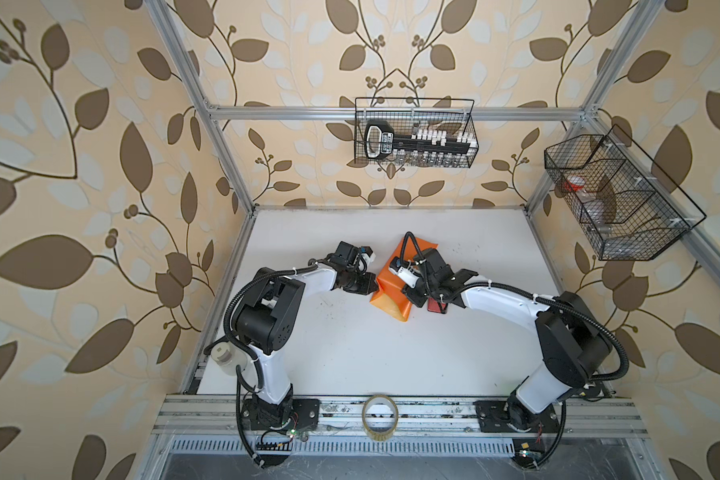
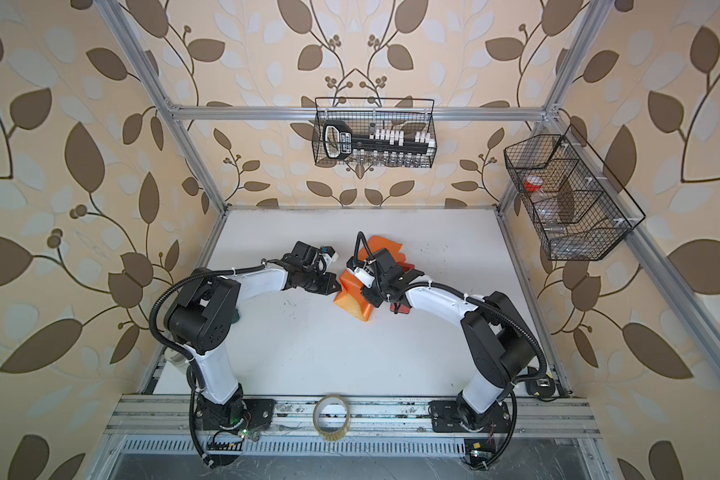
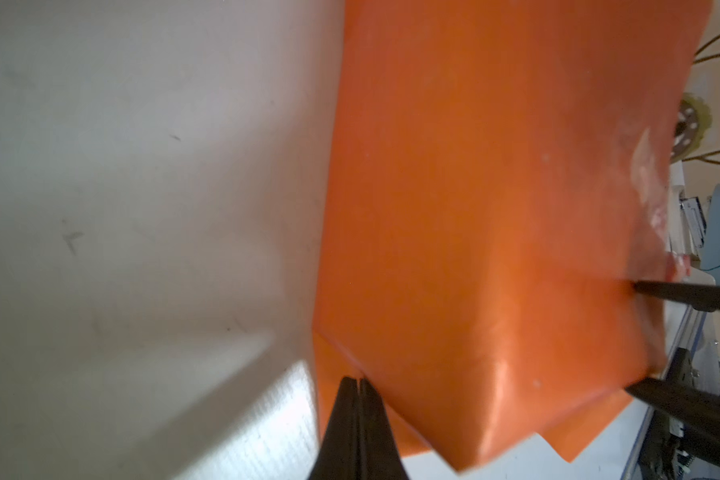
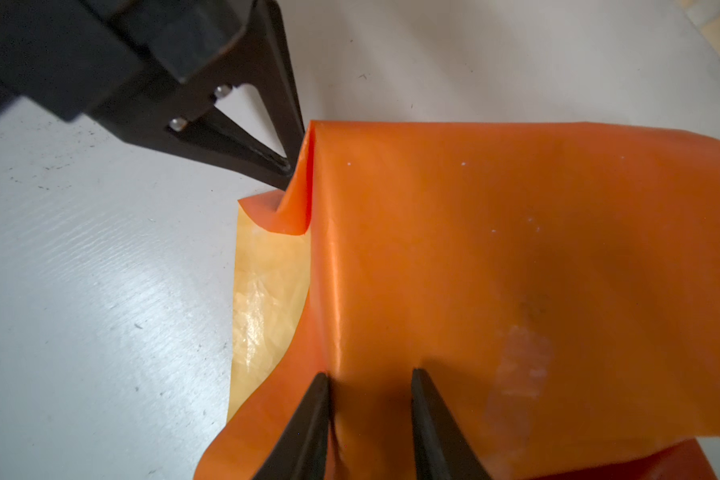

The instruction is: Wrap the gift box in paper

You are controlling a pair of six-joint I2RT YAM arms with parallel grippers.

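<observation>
Orange paper (image 1: 385, 291) on tabletop (image 1: 350, 353), long axis 1-to-7 o'clock, left hand (image 4: 285, 174) clenched at its 9 o'clock fold, right hand (image 4: 369, 374) released atop

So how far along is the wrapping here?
Done: the paper is folded over the gift box, which is fully hidden. In hand: the left hand, shut, pinches a corner fold while the right hand, fingers apart, presses on top. Left: an end flap lies open, tan side up, and needs folding and taping.

Overhead stereo pair, wrist views sharing paper (image 3: 495, 208)
</observation>
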